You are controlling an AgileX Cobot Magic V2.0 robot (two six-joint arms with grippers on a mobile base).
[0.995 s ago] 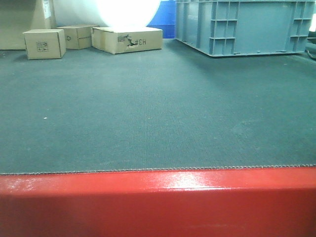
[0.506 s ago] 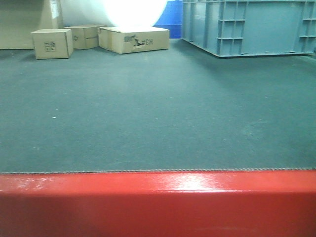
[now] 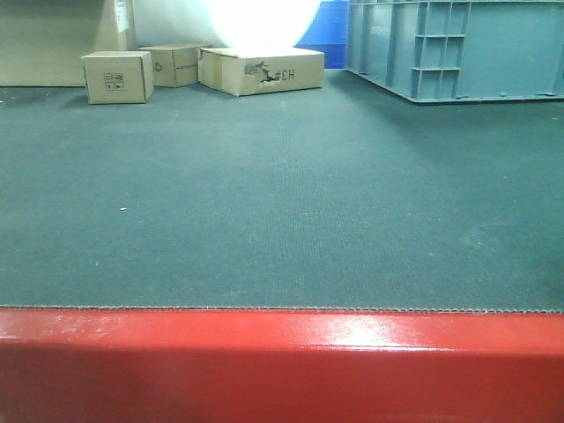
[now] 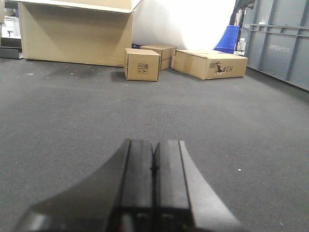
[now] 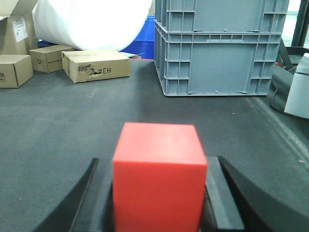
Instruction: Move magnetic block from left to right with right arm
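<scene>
The magnetic block [image 5: 159, 179], a plain red cube, fills the bottom centre of the right wrist view. My right gripper [image 5: 158, 163] is shut on it, with a black finger [image 5: 223, 193] pressed against each side face. The cube is held above the dark carpeted floor [image 5: 58, 121]. In the left wrist view my left gripper [image 4: 154, 145] is shut with its two black pads pressed together and nothing between them, well above the same carpet. Neither gripper shows in the front-facing view.
Tan cardboard boxes [image 3: 117, 77] [image 3: 262, 69] sit at the far left. A big grey crate [image 3: 458, 48] [image 5: 217, 48] stands far right beside a blue bin [image 3: 324, 31]. A glossy red band [image 3: 282, 370] spans the front view's bottom. A large carton [image 4: 77, 31] stands far left.
In the front-facing view the boxes and the grey crate have slid steadily to the right in the frame. The red band at the bottom stays put.
</scene>
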